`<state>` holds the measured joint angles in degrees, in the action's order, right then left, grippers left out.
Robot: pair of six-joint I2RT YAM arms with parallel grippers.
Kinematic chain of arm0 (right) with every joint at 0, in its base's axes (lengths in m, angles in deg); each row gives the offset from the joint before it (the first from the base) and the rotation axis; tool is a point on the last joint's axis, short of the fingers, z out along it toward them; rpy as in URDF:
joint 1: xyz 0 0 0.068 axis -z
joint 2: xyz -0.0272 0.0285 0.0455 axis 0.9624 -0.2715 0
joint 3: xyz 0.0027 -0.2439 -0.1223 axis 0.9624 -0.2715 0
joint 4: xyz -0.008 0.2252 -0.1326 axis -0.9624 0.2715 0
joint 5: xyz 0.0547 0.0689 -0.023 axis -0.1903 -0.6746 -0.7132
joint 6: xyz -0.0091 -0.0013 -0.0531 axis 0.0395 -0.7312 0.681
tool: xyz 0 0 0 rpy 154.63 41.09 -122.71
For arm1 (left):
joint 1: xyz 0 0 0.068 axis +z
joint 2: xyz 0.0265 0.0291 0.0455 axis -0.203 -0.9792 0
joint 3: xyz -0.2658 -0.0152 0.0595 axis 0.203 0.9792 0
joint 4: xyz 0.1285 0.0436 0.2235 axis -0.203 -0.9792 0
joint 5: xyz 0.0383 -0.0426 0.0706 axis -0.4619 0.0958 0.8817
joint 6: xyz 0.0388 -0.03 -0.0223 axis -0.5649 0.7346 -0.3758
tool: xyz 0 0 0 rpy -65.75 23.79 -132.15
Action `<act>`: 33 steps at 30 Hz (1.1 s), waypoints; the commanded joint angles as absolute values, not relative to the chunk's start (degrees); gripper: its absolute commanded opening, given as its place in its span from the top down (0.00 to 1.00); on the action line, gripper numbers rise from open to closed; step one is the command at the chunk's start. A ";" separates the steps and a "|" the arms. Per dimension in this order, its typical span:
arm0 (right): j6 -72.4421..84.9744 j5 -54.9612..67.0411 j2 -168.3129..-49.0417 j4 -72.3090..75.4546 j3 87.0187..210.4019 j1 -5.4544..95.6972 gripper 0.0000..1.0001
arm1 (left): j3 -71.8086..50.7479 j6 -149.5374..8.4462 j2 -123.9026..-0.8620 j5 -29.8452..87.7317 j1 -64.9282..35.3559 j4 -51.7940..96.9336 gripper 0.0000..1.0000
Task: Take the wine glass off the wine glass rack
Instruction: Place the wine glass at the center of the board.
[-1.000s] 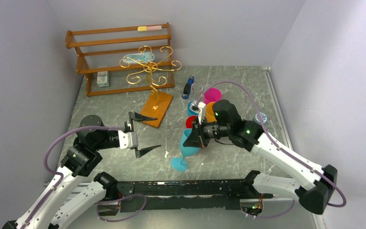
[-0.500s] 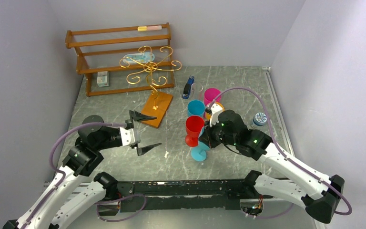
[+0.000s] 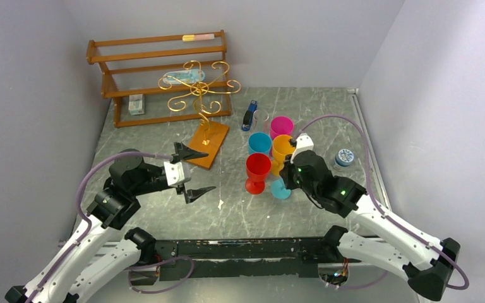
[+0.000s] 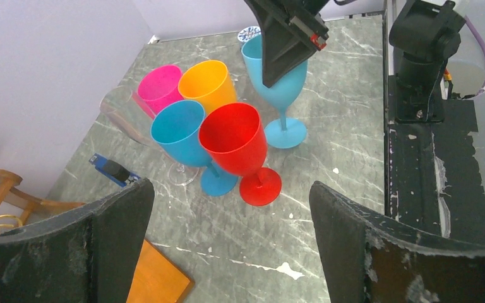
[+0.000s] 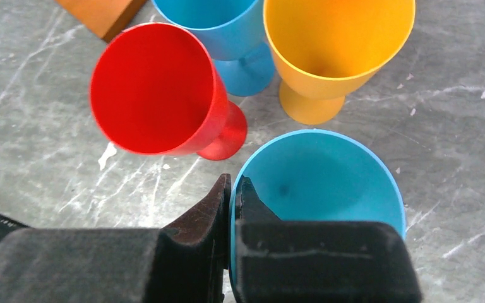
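The wine glass rack [image 3: 199, 88], gold wire scrolls on an orange-brown base [image 3: 207, 144], stands at the back left, and I see no glass on its arms. My right gripper [image 5: 232, 183] is shut on the rim of a light-blue wine glass [image 5: 319, 183], one finger inside the bowl and one outside. The glass hangs upright with its foot [image 3: 281, 189] at or just above the table, beside the red glass [image 3: 257, 172]. My left gripper [image 3: 208, 170] is open and holds nothing, near the rack's base corner [image 4: 155, 278].
Red [image 4: 237, 142], blue [image 4: 180, 132], orange [image 4: 208, 85] and pink [image 4: 160, 88] glasses cluster mid-table, with a clear glass [image 4: 123, 110] behind them. A brown slatted shelf [image 3: 158, 76] stands at the back left. A small blue object [image 3: 248, 117] and a round lid [image 3: 345, 156] lie nearby.
My right arm has carried the light-blue glass from the front of the cluster to the right, turned it upright and lowered it beside the red and orange glasses. The left gripper has hardly moved.
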<state>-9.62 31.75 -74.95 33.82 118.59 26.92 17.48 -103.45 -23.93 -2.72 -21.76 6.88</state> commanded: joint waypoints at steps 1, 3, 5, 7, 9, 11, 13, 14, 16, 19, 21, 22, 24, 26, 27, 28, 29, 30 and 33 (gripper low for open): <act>-11.33 37.10 -76.26 30.50 116.68 26.62 1.00 | 16.82 -101.59 -24.32 -0.82 -21.94 6.51 0.03; -11.50 37.95 -76.77 28.82 115.93 26.61 1.00 | 16.90 -101.57 -24.59 -0.79 -21.95 6.52 0.03; -10.61 37.48 -77.14 25.92 114.83 26.62 1.00 | 16.90 -101.71 -24.87 -1.03 -21.94 6.45 0.03; -10.34 36.99 -77.65 22.34 113.51 26.62 1.00 | 16.83 -101.60 -25.31 -1.16 -21.93 6.28 0.03; -10.40 36.84 -78.71 20.35 112.62 26.66 1.00 | 16.49 -101.27 -25.78 -1.21 -21.94 5.89 0.03; -10.70 37.05 -80.02 19.81 112.25 26.65 1.00 | 16.02 -101.03 -26.25 -0.97 -21.90 5.45 0.03; -10.82 37.78 -81.20 20.58 112.46 26.61 1.00 | 15.85 -100.79 -26.32 -0.31 -21.94 5.18 0.03; -10.99 38.41 -81.66 21.16 112.70 26.66 1.00 | 15.85 -100.65 -26.23 0.26 -21.95 5.19 0.03; -10.33 39.17 -82.13 21.81 113.25 26.63 1.00 | 16.15 -100.58 -25.89 1.20 -21.93 5.37 0.03; -8.47 38.90 -82.05 22.01 113.73 26.67 1.00 | 16.67 -100.22 -25.36 2.52 -21.87 6.05 0.03; -8.03 38.78 -81.92 22.06 113.83 26.63 1.00 | 16.82 -99.99 -25.09 3.25 -21.93 6.37 0.03; -7.98 38.88 -81.87 21.92 113.85 26.66 1.00 | 16.86 -99.90 -25.04 3.61 -21.95 6.45 0.03; -7.52 38.69 -82.21 21.54 113.98 26.68 0.99 | 16.95 -99.72 -24.97 4.24 -21.95 6.79 0.03; -7.71 38.24 -82.87 22.04 114.71 26.68 0.97 | 16.99 -99.49 -25.02 4.79 -21.92 6.93 0.03; -7.70 37.57 -83.12 22.35 115.06 26.63 0.96 | 16.92 -99.52 -25.03 4.98 -21.95 6.91 0.03; -7.68 37.34 -83.28 22.45 115.33 26.66 0.94 | 16.84 -99.58 -25.03 5.28 -21.95 6.65 0.03; -7.66 36.85 -83.53 22.39 115.47 26.66 0.93 | 16.77 -99.56 -25.11 5.61 -21.92 6.43 0.03; -7.46 36.54 -83.64 22.42 115.56 26.68 0.92 | 16.73 -99.39 -25.20 5.84 -21.94 6.33 0.03; -7.96 36.59 -84.05 23.10 116.38 26.66 0.88 | 16.92 -99.05 -24.94 7.46 -21.95 6.75 0.03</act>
